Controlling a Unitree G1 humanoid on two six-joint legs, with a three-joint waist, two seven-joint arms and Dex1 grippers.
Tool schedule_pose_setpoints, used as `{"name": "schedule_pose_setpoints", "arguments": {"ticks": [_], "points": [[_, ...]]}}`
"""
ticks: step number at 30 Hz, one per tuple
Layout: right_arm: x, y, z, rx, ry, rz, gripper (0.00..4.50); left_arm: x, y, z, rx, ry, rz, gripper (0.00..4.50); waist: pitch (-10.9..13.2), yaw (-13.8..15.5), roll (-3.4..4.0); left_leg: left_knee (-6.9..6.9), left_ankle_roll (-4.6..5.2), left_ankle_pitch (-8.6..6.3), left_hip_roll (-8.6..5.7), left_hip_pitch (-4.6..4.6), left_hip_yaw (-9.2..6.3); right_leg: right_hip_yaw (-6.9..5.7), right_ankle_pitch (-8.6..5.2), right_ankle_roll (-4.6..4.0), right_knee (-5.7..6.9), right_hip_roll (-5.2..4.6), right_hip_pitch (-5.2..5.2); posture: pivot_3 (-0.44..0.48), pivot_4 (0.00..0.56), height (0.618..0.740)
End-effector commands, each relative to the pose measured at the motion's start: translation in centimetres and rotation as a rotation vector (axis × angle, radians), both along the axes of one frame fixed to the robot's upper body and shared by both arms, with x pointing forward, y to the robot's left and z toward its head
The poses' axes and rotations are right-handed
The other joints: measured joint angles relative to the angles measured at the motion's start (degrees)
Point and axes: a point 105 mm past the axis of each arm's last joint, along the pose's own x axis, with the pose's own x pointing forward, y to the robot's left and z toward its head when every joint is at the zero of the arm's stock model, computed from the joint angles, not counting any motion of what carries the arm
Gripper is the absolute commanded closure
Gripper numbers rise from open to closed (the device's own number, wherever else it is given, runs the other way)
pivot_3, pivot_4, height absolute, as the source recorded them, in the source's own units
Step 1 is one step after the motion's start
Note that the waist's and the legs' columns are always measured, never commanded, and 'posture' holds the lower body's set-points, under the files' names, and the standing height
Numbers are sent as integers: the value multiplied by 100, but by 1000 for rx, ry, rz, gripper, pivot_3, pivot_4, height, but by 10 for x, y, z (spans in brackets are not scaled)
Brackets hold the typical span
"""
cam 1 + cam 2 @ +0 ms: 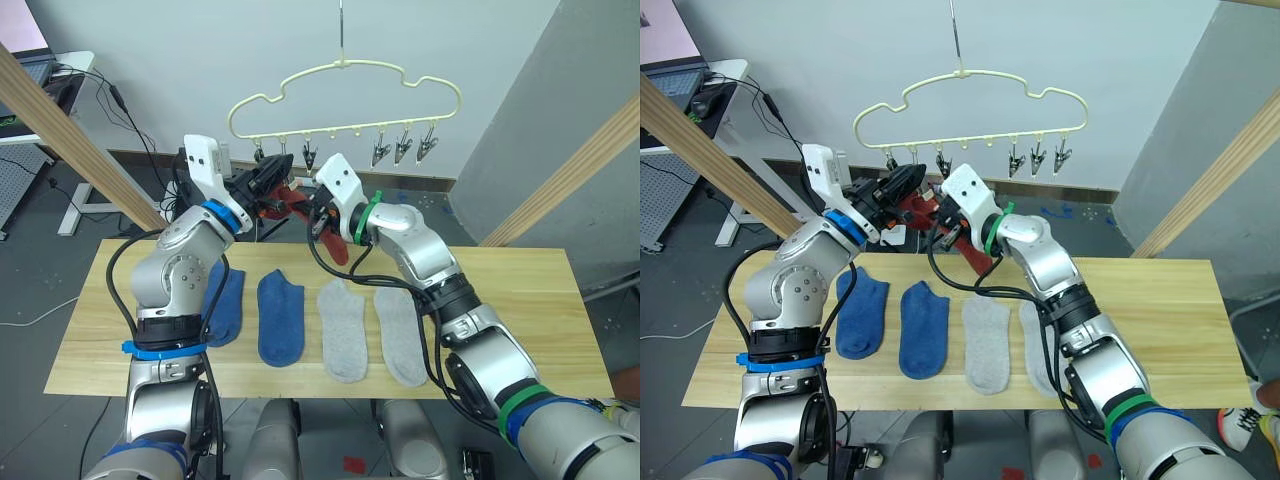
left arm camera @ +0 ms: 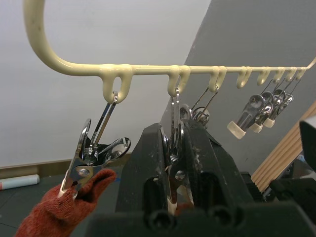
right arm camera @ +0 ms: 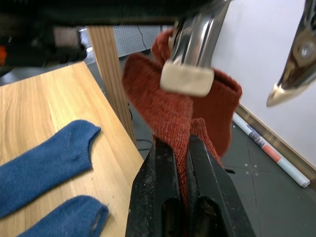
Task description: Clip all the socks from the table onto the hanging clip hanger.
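The pale clip hanger hangs behind the table. My left gripper is raised to its clip row and shut on the second silver clip. The first clip grips one rust red sock. My right gripper is shut on another rust red sock, held up so its cuff touches a capped clip tip. Two blue socks and two grey socks lie flat on the table.
Thick wooden frame beams slant past the table's left and right ends. A small white desk with cables stands at the far left. Several unused clips hang along the hanger's right side.
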Motion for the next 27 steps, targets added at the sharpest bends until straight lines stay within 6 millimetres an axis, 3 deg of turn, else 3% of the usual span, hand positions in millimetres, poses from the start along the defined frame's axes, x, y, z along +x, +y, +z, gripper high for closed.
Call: {"name": "schedule_pose_setpoints", "arguments": {"ticks": [1, 11, 18, 23, 27], "points": [[-2, 7, 21, 51, -60, 17, 4500, -7, -1, 12, -6, -48, -11, 4269, 0, 0, 0, 0, 0, 0, 0, 0, 0, 0, 0, 0, 0, 0, 0, -185, 312, 740], [-1, 9, 29, 80, -70, 19, 4500, -10, -2, 8, -13, -29, -24, 4269, 0, -1, 0, 0, 0, 0, 0, 0, 1, 1, 0, 0, 0, 0, -1, -183, 310, 740], [-2, 13, 35, 100, -76, 32, 4500, -14, -3, 0, 21, -10, -40, 2017, 0, -3, 0, -1, 0, 0, 0, 0, 2, 2, 0, 0, 1, 0, -3, -181, 309, 740], [-6, 16, 33, 91, -76, 67, 4500, -19, -3, -4, 66, -25, -45, 2017, 0, 0, 0, -1, 0, 0, 0, -2, 4, 4, 0, -1, 2, 0, -8, -181, 309, 740], [-8, 16, 29, 78, -77, 78, 3360, -21, -2, -5, 89, -43, -23, 1972, 0, 2, 0, -1, 0, 0, 1, -4, 4, 4, 1, -1, 4, 0, -11, -178, 308, 740]]}}
